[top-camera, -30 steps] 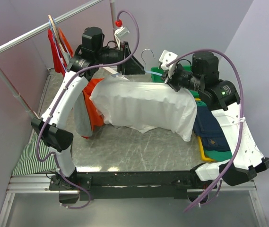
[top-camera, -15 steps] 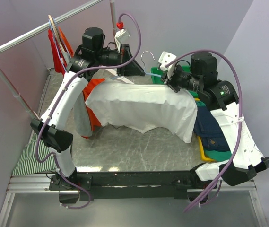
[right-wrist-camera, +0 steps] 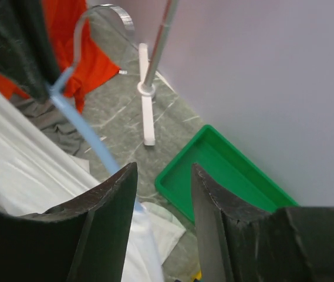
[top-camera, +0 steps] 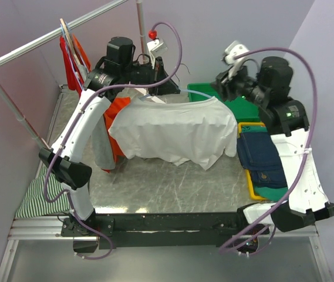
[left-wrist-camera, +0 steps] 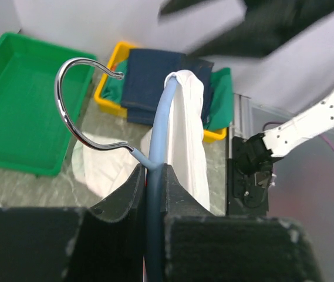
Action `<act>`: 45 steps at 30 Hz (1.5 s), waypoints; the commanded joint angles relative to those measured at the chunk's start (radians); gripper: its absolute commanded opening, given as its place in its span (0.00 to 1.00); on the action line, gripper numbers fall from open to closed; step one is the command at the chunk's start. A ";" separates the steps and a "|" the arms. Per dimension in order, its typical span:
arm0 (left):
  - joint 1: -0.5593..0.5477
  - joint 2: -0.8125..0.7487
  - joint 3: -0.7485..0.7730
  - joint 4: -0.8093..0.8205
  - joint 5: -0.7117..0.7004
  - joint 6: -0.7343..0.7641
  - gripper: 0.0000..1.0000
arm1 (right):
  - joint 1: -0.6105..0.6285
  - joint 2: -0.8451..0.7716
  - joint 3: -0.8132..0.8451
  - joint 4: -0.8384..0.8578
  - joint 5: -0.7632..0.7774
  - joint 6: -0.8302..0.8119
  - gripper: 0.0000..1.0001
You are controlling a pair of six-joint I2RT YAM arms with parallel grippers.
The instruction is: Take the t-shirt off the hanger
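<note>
L arm runs from its base at the near-left corner up to the far edge of the grey marbled tabletop (top-camera: 155, 182), forearm bent over to the right. The left gripper (top-camera: 155, 81) is clamped tight on the neck of the light-blue plastic hanger (left-wrist-camera: 162, 111) - its fingers (left-wrist-camera: 120, 197) are pinched either side w/ no gap. The chrome wire hook (left-wrist-camera: 73, 111) curls up just past the tips.

The white t-shirt (top-camera: 172, 129) is draped on that hanger over the table's middle, toward the far edge. One shoulder is bunched round the hanger's arm in the L wrist view, and the hem sags down toward the tabletop.

R arm rises from the near-right corner along the right edge, elbow high, wrist turned to the left. The right gripper (top-camera: 221, 82) sits above the green plastic tray (top-camera: 237, 108), apart from the shirt. Its fingers (right-wrist-camera: 111, 217) stand a moderate gap apart w/ nothing held between them. The hanger's arm passes behind one finger; can't tell if they touch.

Folded navy clothes (top-camera: 259, 155) fill the yellow tray (top-camera: 252, 188) at the right edge.
</note>
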 commanded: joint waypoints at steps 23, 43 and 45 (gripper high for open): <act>0.014 -0.064 0.178 -0.088 -0.430 0.137 0.01 | -0.319 0.152 -0.014 -0.239 -0.506 -0.090 0.52; 0.016 -0.199 0.066 -0.022 -0.428 0.128 0.01 | -0.241 0.338 0.072 -0.243 -0.497 -0.107 0.44; 0.016 -0.202 0.057 -0.024 -0.428 0.125 0.01 | -0.227 0.358 0.098 -0.237 -0.498 -0.101 0.38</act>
